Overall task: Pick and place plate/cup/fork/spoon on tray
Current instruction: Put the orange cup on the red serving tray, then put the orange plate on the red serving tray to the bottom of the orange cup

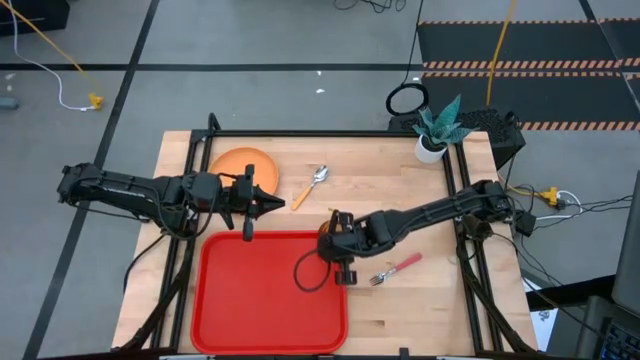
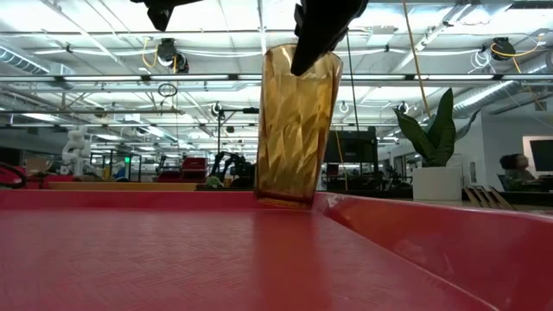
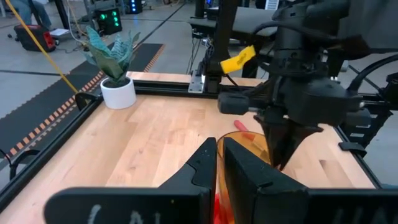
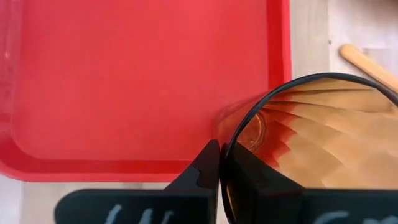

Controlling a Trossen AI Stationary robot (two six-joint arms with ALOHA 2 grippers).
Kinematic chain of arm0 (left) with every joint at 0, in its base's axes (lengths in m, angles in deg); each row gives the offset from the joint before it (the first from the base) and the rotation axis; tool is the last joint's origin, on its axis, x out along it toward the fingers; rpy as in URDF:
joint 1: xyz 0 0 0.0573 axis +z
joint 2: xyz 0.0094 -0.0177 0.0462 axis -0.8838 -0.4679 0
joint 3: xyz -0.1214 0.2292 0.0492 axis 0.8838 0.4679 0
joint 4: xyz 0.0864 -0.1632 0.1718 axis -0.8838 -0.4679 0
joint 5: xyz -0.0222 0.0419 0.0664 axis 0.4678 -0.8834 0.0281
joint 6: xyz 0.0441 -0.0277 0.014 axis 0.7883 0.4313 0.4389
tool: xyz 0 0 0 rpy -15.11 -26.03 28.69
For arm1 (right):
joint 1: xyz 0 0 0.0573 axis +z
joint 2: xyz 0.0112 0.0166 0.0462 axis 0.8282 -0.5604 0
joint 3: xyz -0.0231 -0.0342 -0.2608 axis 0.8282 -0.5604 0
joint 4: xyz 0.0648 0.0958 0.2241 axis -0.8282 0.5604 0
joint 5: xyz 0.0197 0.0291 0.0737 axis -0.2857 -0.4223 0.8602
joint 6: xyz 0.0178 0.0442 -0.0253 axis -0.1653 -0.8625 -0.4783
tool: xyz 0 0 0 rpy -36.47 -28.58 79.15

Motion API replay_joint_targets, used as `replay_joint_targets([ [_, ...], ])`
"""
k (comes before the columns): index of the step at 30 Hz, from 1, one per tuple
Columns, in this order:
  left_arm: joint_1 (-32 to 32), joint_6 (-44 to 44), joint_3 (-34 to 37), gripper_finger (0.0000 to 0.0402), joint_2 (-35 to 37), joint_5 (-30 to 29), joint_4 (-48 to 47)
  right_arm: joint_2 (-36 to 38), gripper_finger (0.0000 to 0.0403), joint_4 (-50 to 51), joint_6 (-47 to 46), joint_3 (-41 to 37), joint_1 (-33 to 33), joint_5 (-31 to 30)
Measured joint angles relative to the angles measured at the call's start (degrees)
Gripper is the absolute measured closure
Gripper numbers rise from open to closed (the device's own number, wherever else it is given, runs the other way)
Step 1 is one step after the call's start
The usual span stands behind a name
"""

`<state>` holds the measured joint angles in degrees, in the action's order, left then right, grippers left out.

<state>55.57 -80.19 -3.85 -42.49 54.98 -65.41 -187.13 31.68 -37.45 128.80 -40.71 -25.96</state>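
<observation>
The amber cup (image 2: 294, 130) hangs tilted over the far right corner of the red tray (image 1: 250, 310), with my right gripper (image 4: 224, 171) shut on it. I cannot tell whether its base touches the tray. The orange plate (image 1: 245, 165) lies flat on the table beyond the tray's far left corner. Right of the plate lies the spoon (image 1: 310, 185), and the fork (image 1: 395, 268) lies on the table right of the tray. My left gripper (image 3: 217, 171) hovers shut above the tray's far edge and holds nothing. My right gripper pinches the cup's rim (image 4: 225, 146), one finger inside the cup and one outside. The fingers come from above, slanting down from the table's far right. The cup hangs below them, mouth up and leaning, its base (image 2: 283, 200) low over the tray's right side.
A small white pot with a green plant (image 1: 435, 135) stands at the table's far right corner. Black frame rails (image 1: 190, 190) run along the table's sides. Most of the tray's floor (image 4: 124, 81) is bare red.
</observation>
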Motion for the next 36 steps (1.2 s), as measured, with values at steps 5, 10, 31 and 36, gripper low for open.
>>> replay_joint_targets([
  [5,0.0,0.22,0.0,0.0371,0.0,0.11,-0.01,0.0,0.039,-0.7,0.3,0.0,-0.15,-0.04],
  [10,0.0,0.24,0.0,0.0371,0.0,0.11,0.0,0.02,0.036,-0.74,1.05,0.0,-0.13,-0.04],
  [31,0.0,0.41,0.0,0.0371,0.0,-0.09,-2.77,1.44,0.0254,-3.52,1.68,-0.04,1.58,-0.3],
  [36,0.07,0.65,0.0,0.0371,-0.02,-0.4,-3.04,6.22,0.0229,-4.64,2.14,-0.02,3.85,-7.0],
])
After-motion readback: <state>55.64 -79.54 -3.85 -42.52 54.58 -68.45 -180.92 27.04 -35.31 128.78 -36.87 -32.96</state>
